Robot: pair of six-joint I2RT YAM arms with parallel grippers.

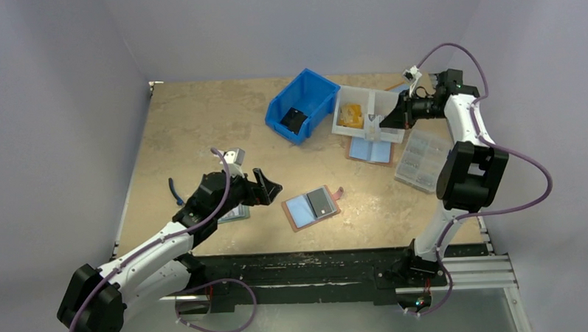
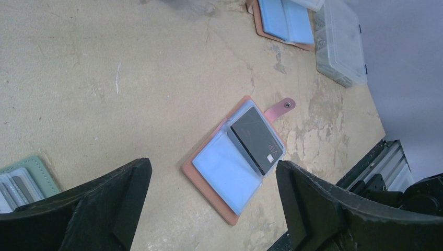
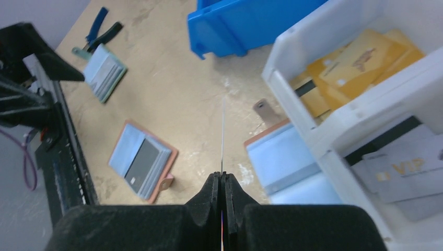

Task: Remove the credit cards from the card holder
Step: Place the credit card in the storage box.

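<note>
Your left claw (image 1: 267,185) is wide open, empty; right claw (image 3: 223,178) pinches a thin card (image 3: 222,136). The card holder (image 2: 224,178) looks light, floppy: grab the dark card (image 2: 257,142) by its stiff edge.

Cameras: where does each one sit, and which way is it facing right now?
Top external: above and behind the table, looking down; left arm and right arm show whole.
Left wrist: on the left arm, facing the open card holder; the open left pincer frames it.
Right wrist: beside the white bin, looking leftward across the table; the shut right pincer nips a card edge-on.
Shared: all three show the card holder.
</note>
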